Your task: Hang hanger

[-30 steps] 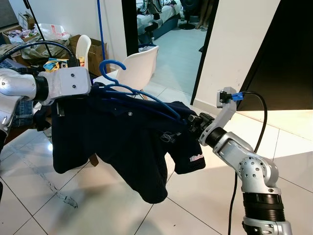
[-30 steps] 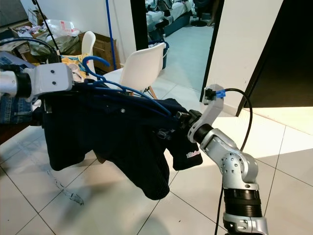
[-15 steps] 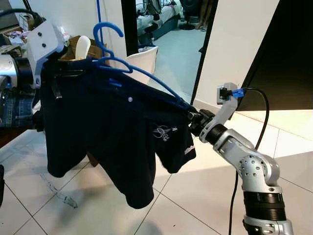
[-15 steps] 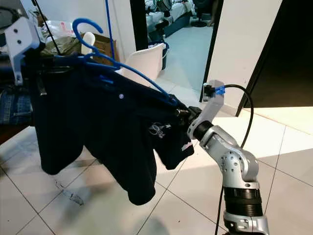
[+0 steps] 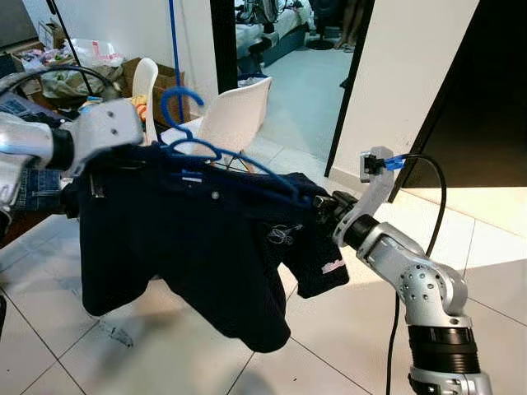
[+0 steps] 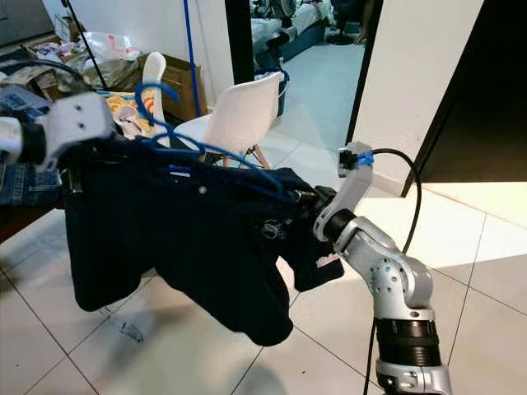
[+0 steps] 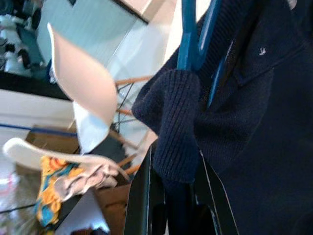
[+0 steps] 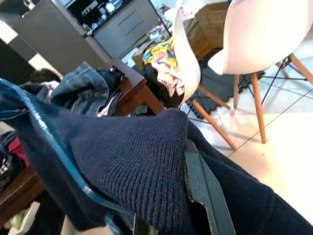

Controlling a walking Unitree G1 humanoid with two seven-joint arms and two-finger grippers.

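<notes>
floor: pale glossy tiles [image 5: 494, 247], sunlit at 3 o'clock | walls: white [image 5: 395, 74] | 12 o'clock: open doorway [image 5: 288, 58] | 11 o'clock: two white chairs [image 5: 239, 115], cardboard box [image 5: 169, 82], cluttered table [image 6: 25, 74]

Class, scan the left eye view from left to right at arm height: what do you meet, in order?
Left hand → blue hanger hook → navy shirt's white logo → right hand → dark doorway.

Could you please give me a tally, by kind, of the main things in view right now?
Blue hanger: 1
Navy shirt: 1
White chairs: 2
Cardboard box: 1
End effectors, left and right: 2
Total: 7
</notes>
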